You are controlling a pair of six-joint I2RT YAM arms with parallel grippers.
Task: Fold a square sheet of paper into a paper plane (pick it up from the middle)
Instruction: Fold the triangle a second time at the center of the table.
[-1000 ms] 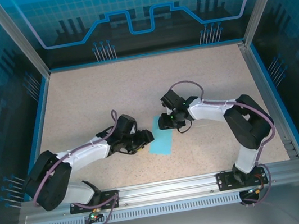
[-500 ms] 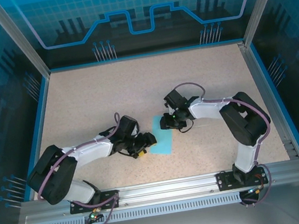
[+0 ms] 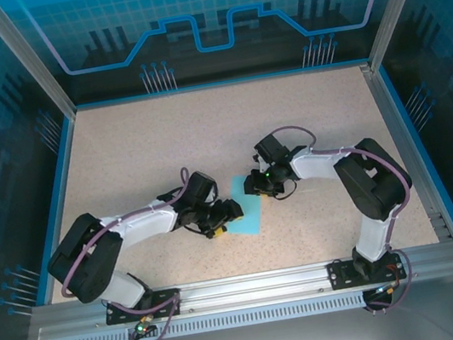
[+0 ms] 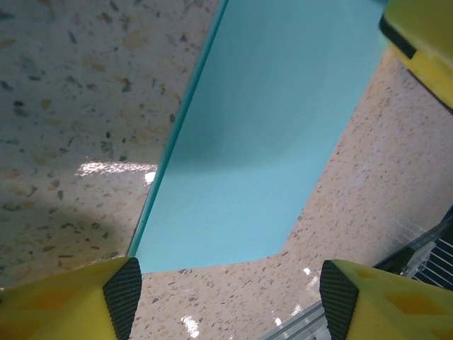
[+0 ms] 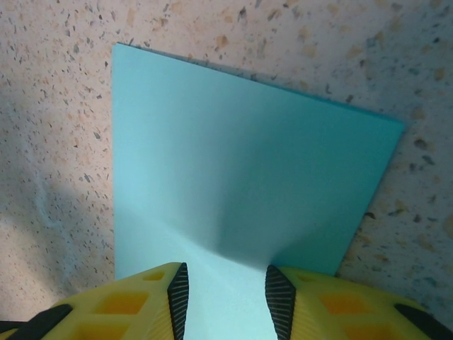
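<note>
The square sheet of paper (image 3: 249, 215) lies light blue on the speckled table between my two grippers. My left gripper (image 3: 230, 215) is at its left edge, low over the table. In the left wrist view its black pads (image 4: 124, 296) stand wide open around the paper's (image 4: 258, 134) near corner, touching nothing. My right gripper (image 3: 257, 187) is at the sheet's far edge. Its jaws (image 5: 228, 297) are open but narrowed, with both pads (image 5: 178, 296) set down on the paper (image 5: 248, 177), which lies flat with a pale lit patch between them.
A yellow finger of the right gripper (image 4: 425, 32) shows at the top right corner of the left wrist view. The aluminium rail (image 3: 254, 288) runs along the near edge, a little in front of the paper. Blue walls (image 3: 214, 34) enclose the table.
My left gripper has moved right to the paper's left edge and opened wider. The right gripper has narrowed slightly on the sheet.
</note>
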